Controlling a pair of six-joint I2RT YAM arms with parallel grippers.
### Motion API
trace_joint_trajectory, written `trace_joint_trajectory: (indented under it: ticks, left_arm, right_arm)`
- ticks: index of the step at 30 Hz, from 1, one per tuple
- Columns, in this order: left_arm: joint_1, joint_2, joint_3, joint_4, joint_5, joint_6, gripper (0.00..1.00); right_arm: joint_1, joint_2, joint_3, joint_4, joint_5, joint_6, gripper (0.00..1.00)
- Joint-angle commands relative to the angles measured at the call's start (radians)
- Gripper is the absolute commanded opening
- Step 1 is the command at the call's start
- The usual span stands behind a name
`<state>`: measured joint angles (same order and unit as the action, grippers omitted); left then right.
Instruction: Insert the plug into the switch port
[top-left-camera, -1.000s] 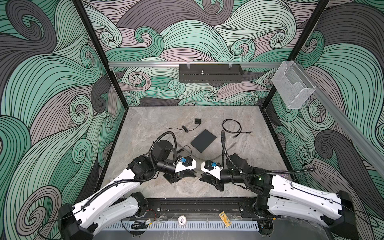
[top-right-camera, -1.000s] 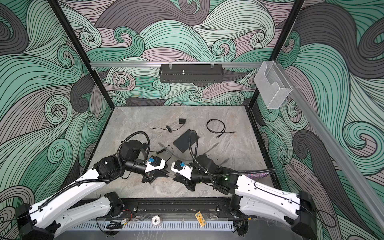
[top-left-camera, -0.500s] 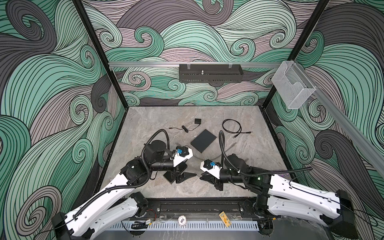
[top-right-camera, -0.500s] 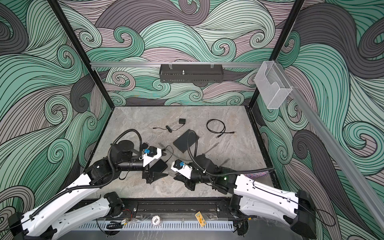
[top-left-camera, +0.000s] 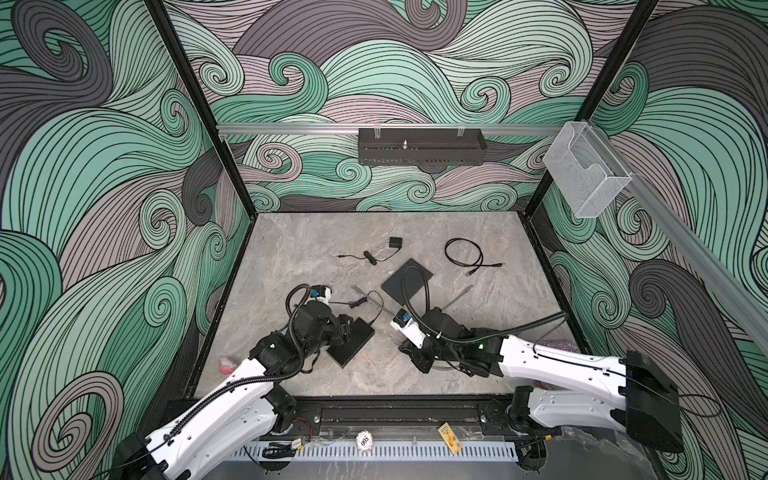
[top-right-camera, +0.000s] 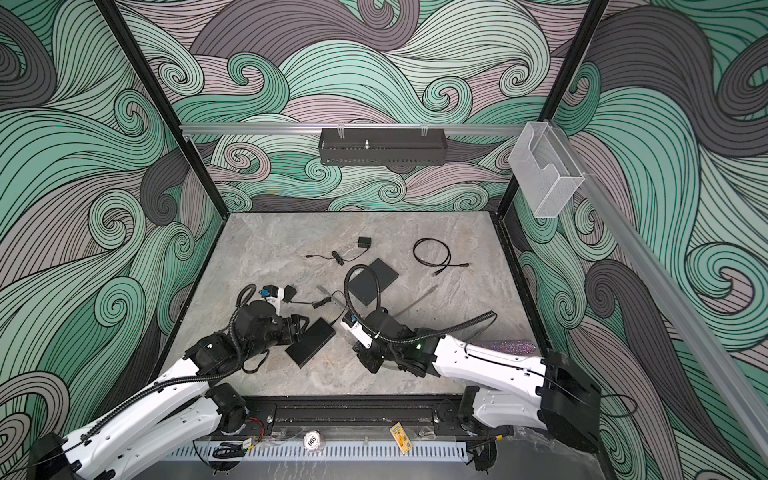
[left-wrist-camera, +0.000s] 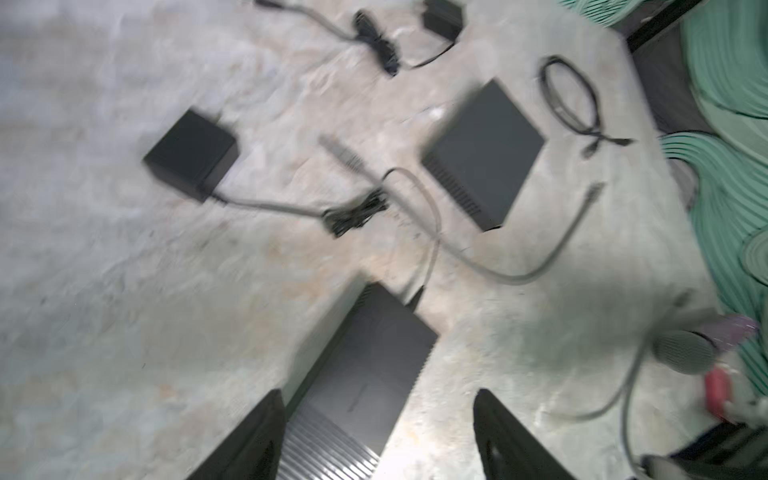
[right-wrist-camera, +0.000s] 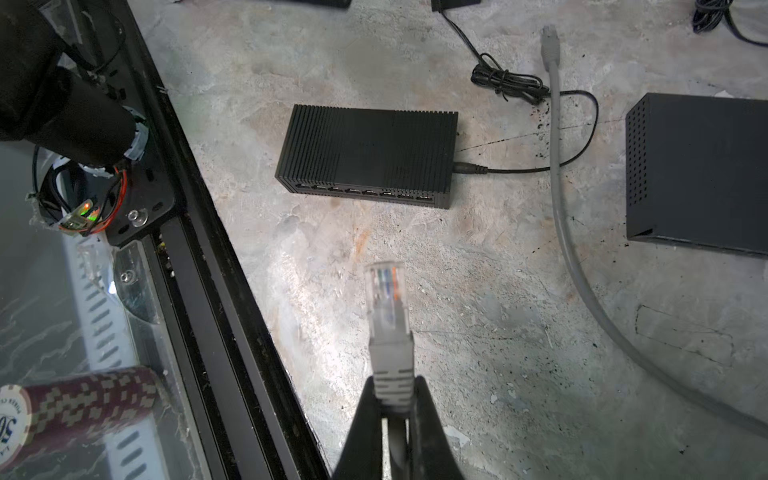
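Plug (right-wrist-camera: 384, 299) is held in the closed right gripper (right-wrist-camera: 392, 399), pointed straight ahead at the switch (right-wrist-camera: 368, 145), whose port row (right-wrist-camera: 365, 193) faces it across the tabletop (right-wrist-camera: 457, 291). The switch's end is seen between the jaws of the open left gripper (left-wrist-camera: 380, 395).

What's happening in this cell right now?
Right pincer is shut on the grey Ethernet plug, which points at the port row of the black switch but sits well short of it. Nothing is inserted yet. Left pincer is open in the air above one end of the switch, not clamping it.
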<state>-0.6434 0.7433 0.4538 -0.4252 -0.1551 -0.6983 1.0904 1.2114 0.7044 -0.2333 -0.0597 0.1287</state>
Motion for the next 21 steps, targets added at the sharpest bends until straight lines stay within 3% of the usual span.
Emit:
trace_joint_trajectory:
  ticks: [1, 9, 17, 21]
  left_arm:
    - [0.007, 0.0, -0.044, 0.084, -0.124, -0.111, 0.73]
    - [0.01, 0.105, -0.087, 0.166, -0.132, -0.081, 0.74]
    - [0.013, 0.132, -0.183, 0.335, -0.016, -0.079, 0.75]
    - [0.014, 0.166, -0.188, 0.389, 0.096, -0.103, 0.75]
  right_arm:
    - [-0.001, 0.044, 0.035, 0.042, -0.017, 0.07, 0.0]
    - [0.011, 0.204, 0.099, 0.069, -0.046, 0.106, 0.0]
    - [0.023, 0.28, 0.154, 0.033, -0.045, 0.128, 0.0]
    - [0.023, 0.277, 0.115, 0.082, -0.055, 0.169, 0.0]
